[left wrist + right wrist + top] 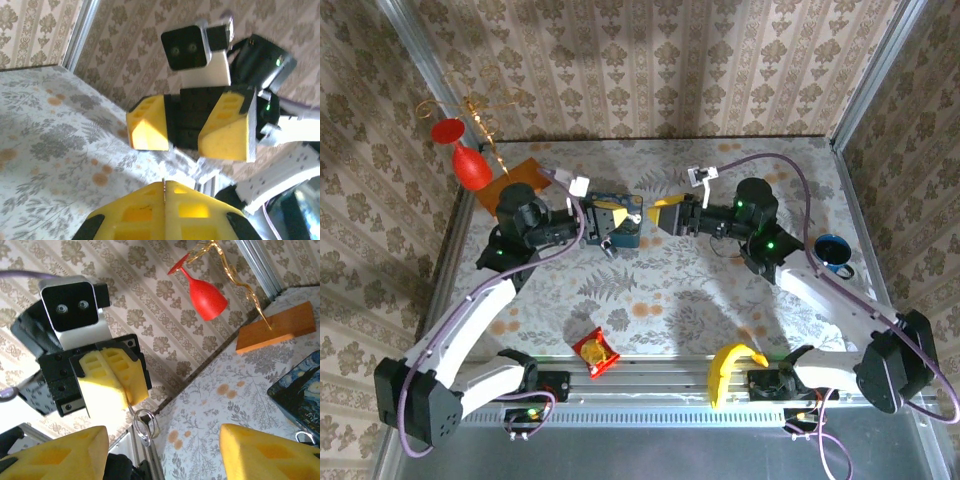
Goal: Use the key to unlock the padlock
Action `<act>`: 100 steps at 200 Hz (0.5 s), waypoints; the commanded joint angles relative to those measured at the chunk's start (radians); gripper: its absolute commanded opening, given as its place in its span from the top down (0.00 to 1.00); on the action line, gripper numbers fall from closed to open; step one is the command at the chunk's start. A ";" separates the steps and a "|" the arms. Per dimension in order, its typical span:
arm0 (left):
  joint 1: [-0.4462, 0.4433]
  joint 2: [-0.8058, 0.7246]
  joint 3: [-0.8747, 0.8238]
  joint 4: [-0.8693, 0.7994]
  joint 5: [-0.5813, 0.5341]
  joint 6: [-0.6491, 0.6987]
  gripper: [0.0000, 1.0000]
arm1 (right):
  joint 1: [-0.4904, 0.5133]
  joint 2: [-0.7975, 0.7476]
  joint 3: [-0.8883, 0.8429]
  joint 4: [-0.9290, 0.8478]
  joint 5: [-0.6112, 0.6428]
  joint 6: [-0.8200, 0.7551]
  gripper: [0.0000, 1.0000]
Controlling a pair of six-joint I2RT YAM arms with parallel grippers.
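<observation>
Where the top view is centred, left gripper (610,212) and right gripper (662,213) are seen facing near one blue tin (623,235). Left wrist view: right fingers (150,125) are held apart. Right wrist view: left fingers (112,382) are clamped on one key (133,409); one padlock (304,437), its loop showing lower right beside the tin, is judged small, hard, slick, best gripped across its body.

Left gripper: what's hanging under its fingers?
A silvery key ring hangs below the left gripper; whatever it's attached to is pinched between the shut fingers, covered.
</observation>
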 commanded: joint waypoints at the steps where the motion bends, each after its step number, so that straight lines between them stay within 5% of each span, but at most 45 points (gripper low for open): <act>1: -0.012 -0.015 0.125 -0.404 0.023 0.292 1.00 | -0.002 -0.057 -0.022 -0.101 -0.056 -0.118 0.37; 28: -0.119 0.012 0.266 -0.675 -0.134 0.435 1.00 | -0.001 -0.108 -0.031 -0.155 -0.008 -0.172 0.34; 57: -0.200 0.100 0.372 -0.845 -0.367 0.462 1.00 | 0.004 -0.093 0.019 -0.341 0.235 -0.200 0.33; 100: -0.218 0.158 0.393 -0.841 -0.394 0.468 1.00 | 0.025 -0.041 0.000 -0.260 0.103 -0.200 0.35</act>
